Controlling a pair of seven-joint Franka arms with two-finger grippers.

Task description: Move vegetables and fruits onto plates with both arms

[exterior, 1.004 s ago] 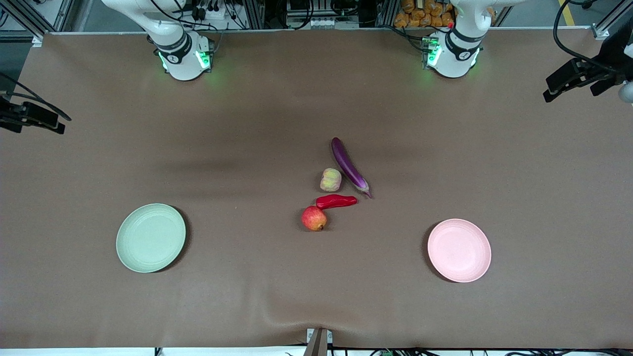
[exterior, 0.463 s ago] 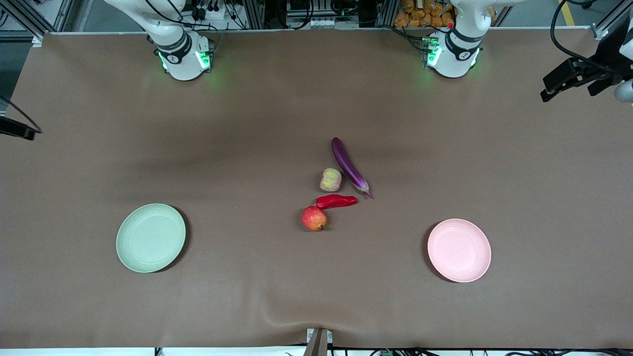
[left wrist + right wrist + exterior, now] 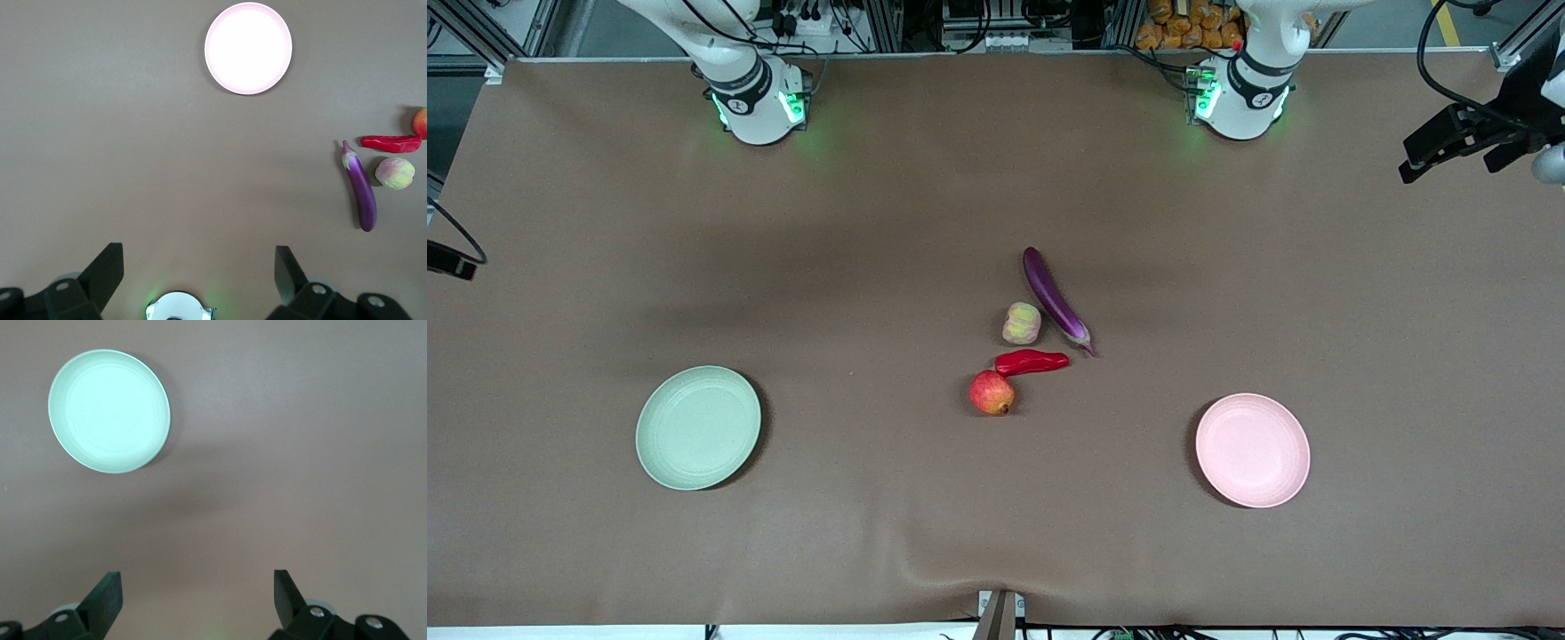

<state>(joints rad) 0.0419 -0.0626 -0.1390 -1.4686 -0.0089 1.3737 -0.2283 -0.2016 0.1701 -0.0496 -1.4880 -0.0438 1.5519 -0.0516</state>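
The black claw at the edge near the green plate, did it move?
Yes. The right gripper has slid almost out of view and sits lower in the front view, closer to the green plate, which stayed put.

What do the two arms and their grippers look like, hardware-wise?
Both arms are white with black joint bands; each base glows green, the left arm and the right arm alike. Black cables run along both. The left gripper and the right gripper are black, each with two wedge-shaped fingers on dark mounts with small round fasteners.
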